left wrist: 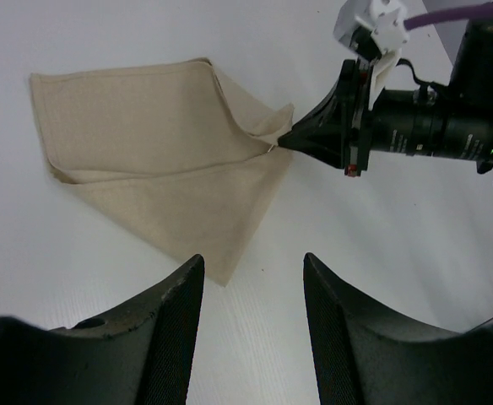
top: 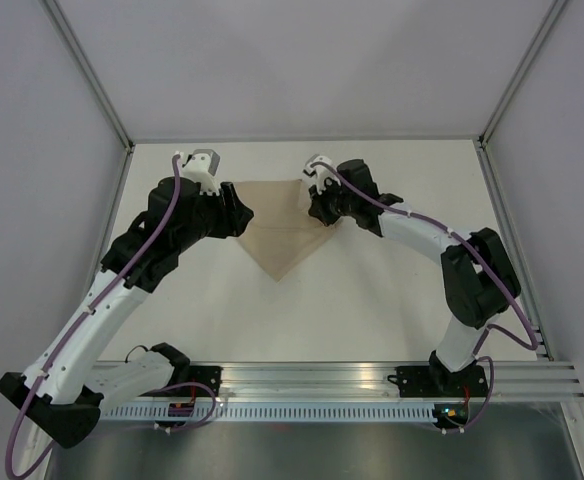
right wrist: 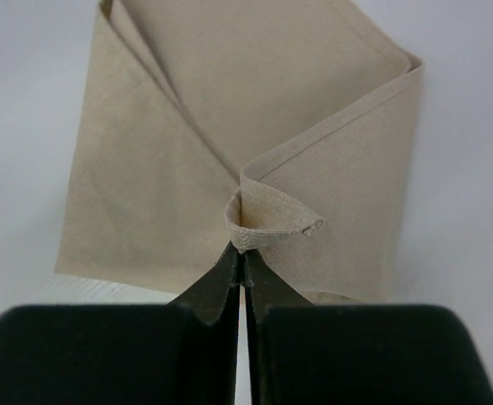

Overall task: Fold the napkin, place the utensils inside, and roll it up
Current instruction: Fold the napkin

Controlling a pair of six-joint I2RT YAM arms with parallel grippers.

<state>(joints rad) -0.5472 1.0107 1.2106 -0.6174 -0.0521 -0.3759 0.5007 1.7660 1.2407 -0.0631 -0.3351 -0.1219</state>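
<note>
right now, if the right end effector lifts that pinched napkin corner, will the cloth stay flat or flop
Probably floppy: the napkin curls into a soft loop where the right end effector pinches its corner. Likely light, since its thin folded layers lie draped with loose creases. Dragged, it would likely bunch rather than slide as one piece.

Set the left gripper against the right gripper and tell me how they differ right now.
The left gripper stands open; the right gripper is shut. The left gripper holds nothing, while the right gripper pinches a curled corner of the napkin. In the top view the left gripper is at the napkin's left side, the right gripper at its right. Both are black and two-fingered.
</note>
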